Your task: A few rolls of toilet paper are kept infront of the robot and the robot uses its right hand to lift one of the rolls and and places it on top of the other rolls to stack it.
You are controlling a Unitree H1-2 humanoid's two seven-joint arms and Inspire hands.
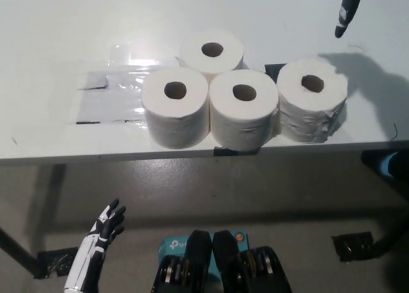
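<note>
Four white cylindrical toilet paper rolls are seen upright on the white table, cores vertical. The lone right-hand roll sits touching the three-roll cluster, near and slightly left of the black right hand. That hand is raised at the far right edge, fingers seemingly spread, holding nothing. The white left hand rests open below the table edge. Grey floor is seen beneath.

My right robot hand is raised at the top right edge of view, mostly cut off, with one black finger pointing downward and holding nothing. My left robot hand hangs low at the lower left, fingers spread apart and empty.
</note>
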